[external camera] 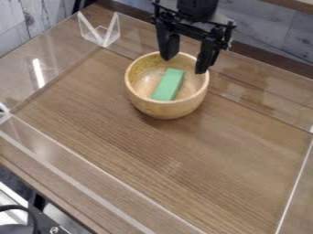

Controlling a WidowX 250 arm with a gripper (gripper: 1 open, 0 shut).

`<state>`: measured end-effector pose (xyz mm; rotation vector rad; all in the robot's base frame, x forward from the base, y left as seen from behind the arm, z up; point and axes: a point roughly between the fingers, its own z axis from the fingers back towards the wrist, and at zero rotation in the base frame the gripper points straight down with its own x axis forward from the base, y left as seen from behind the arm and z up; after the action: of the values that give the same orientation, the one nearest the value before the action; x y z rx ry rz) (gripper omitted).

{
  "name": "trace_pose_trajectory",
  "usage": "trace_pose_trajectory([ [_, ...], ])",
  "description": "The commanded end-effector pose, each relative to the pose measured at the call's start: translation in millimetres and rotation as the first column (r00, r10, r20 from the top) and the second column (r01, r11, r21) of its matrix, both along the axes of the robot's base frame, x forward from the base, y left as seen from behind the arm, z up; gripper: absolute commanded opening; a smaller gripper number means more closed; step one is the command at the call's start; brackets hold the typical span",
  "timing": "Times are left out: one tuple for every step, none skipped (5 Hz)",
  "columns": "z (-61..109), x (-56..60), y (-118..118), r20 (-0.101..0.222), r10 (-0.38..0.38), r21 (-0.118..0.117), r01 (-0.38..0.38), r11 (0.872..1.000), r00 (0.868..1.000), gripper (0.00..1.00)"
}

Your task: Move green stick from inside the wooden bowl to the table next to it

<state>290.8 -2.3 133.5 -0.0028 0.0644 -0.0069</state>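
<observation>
A flat bright green stick (pixel 169 86) lies inside the round tan wooden bowl (pixel 141 99), leaning along its floor. The bowl stands on the brown wood-grain table (pixel 159 155), toward the back. My black gripper (pixel 186 57) hangs pointing down just above the bowl's far rim, over the stick's upper end. Its two fingers stand apart, open, with nothing between them. One fingertip (pixel 204 66) hangs near the right rim, the other near the back rim.
Low clear acrylic walls (pixel 73 187) edge the table on all sides. A clear bracket (pixel 98 30) stands at the back left corner. A grey plank wall runs behind the arm.
</observation>
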Motion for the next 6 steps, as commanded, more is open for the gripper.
trace_pose_trajectory([
  [-9.1, 0.1, 5, -0.002, -0.008, 0.007, 0.008, 1.000, 1.000, 1.00],
  [-18.6, 0.9, 13, 0.006, -0.020, 0.019, 0.020, 1.000, 1.000, 1.00],
  [-23.4, 2.6, 19, 0.030, -0.030, 0.033, 0.029, 0.999, 0.999, 1.00],
  [-27.1, 2.8, 22, 0.037, -0.029, 0.037, 0.027, 0.999, 0.999, 1.00],
  [-30.3, 3.0, 25, 0.043, -0.028, 0.040, 0.026, 0.999, 0.999, 1.00],
  [-33.8, 3.2, 27, 0.046, -0.028, 0.043, 0.026, 0.999, 0.999, 1.00],
])
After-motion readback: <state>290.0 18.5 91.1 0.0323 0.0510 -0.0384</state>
